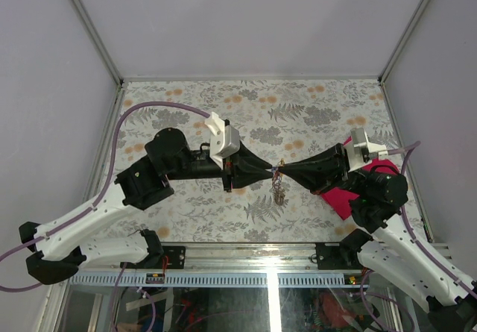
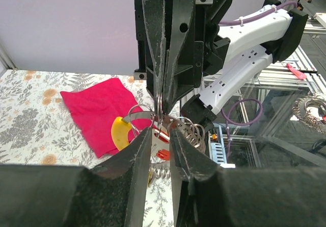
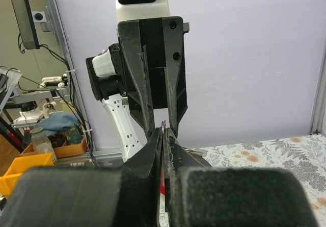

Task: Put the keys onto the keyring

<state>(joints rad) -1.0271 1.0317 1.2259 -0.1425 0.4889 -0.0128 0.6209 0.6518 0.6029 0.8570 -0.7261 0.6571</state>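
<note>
Both grippers meet tip to tip above the middle of the table. In the left wrist view the silvery keyring (image 2: 138, 114) lies across the tips of my left gripper (image 2: 164, 130), whose jaws stand a narrow gap apart on it. My right gripper (image 2: 162, 112) comes in from the far side, shut on a thin metal edge of the ring; that sliver shows between its tips (image 3: 164, 130). A yellow key (image 2: 119, 133) hangs at the ring's left. A red key (image 2: 162, 154) shows through the gap below. The chain (image 1: 279, 194) dangles under the meeting point. No black key shows.
A magenta cloth (image 1: 339, 198) lies on the patterned table under the right arm, also in the left wrist view as the cloth (image 2: 97, 112). Metal frame posts (image 1: 104, 48) stand at the table's far corners. The table's near edge rail (image 1: 246, 278) runs between the arm bases.
</note>
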